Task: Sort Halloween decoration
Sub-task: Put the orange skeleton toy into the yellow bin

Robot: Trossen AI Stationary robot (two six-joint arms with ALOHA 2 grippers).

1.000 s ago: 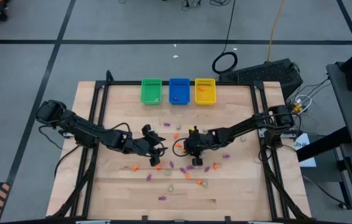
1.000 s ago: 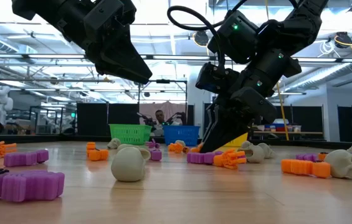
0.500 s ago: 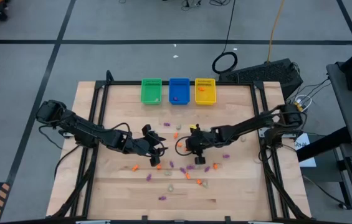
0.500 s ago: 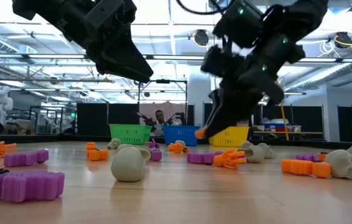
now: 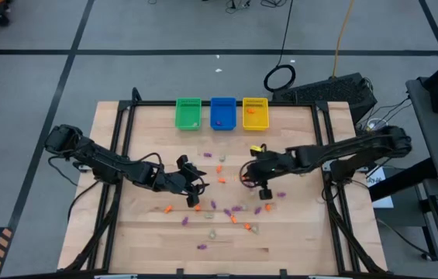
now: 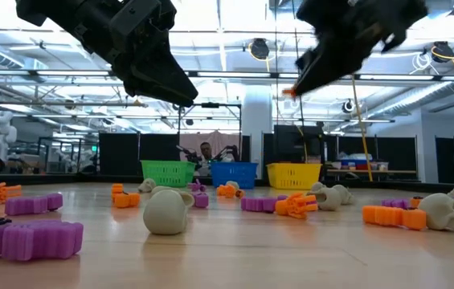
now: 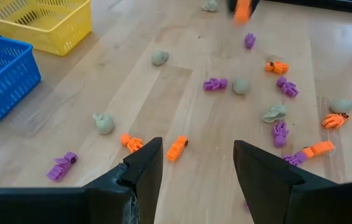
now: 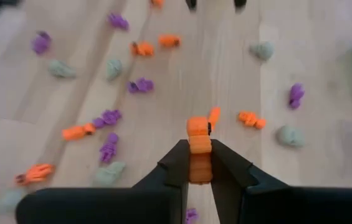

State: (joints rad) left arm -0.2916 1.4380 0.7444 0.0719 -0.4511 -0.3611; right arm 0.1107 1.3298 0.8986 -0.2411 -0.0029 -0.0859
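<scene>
Right gripper [image 8: 199, 163] raised off the table [image 5: 296, 232], one trinket [image 8: 198, 144] pinched between its fingertips and jutting just past them. Ahead of those fingers, down on the table: loose trinkets [image 8: 107, 118] spread to both sides, none touching the held piece.

Left gripper [image 7: 195, 163] hangs over the table's middle, fingers apart. Between and just beyond the fingers lies one trinket [image 7: 177, 148], another [image 7: 132, 143] just beside it toward the bins. Farther past the fingertips, more trinkets [image 7: 215, 83] scattered; two bins [image 7: 1, 74] off to one side, side by side.

From above: three bins [image 5: 222, 113] in a row at the table's far edge, both grippers nearer, trinkets [image 5: 234, 211] between and before them.
</scene>
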